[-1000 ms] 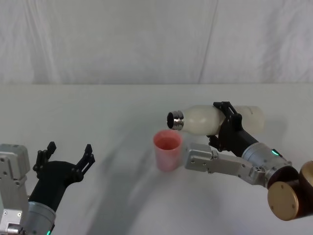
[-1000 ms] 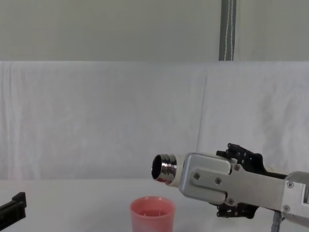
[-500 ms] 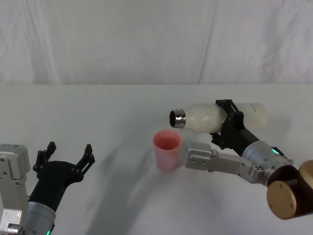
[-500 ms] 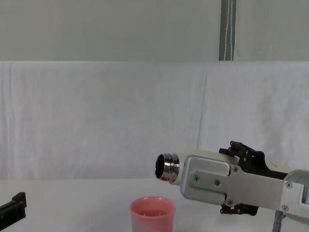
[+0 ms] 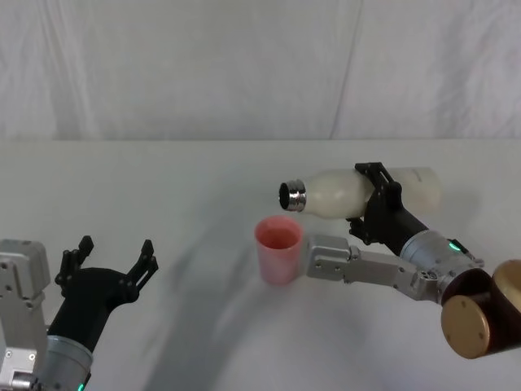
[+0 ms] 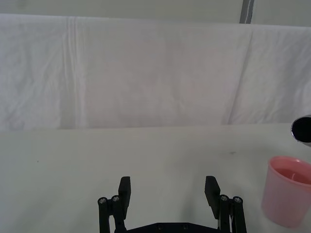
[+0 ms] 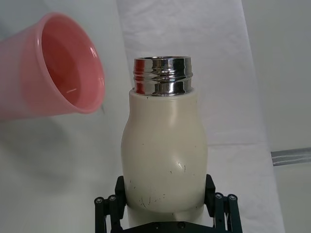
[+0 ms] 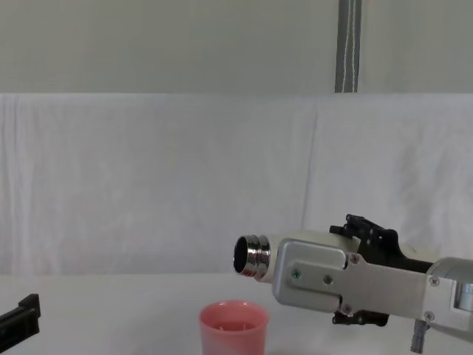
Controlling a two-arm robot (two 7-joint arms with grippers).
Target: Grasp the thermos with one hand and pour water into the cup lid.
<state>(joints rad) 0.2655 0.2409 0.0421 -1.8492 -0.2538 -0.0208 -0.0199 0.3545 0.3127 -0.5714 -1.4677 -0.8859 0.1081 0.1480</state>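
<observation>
While the right gripper (image 5: 376, 198) clamped the thermos (image 5: 358, 194) round its body, the bottle lay almost level above the table (image 5: 179, 204), its steel neck (image 5: 292, 196) pointing toward the robot's left. The cup (image 5: 278, 249) stood upright on the table, below the neck; in the chest view the mouth (image 8: 244, 255) hung over the cup's rim, above it and not touching. No stream showed between mouth and cup, and whether any water lay in the cup could not be told. The step in hand looked like the pour itself, with the bottle tipped but perhaps not far enough. The next move would call for rolling the wrist a little more so the mouth dips below level, keeping it over the rim. The left gripper (image 5: 110, 261) sat parked low at the near left, fingers apart, holding nothing.
</observation>
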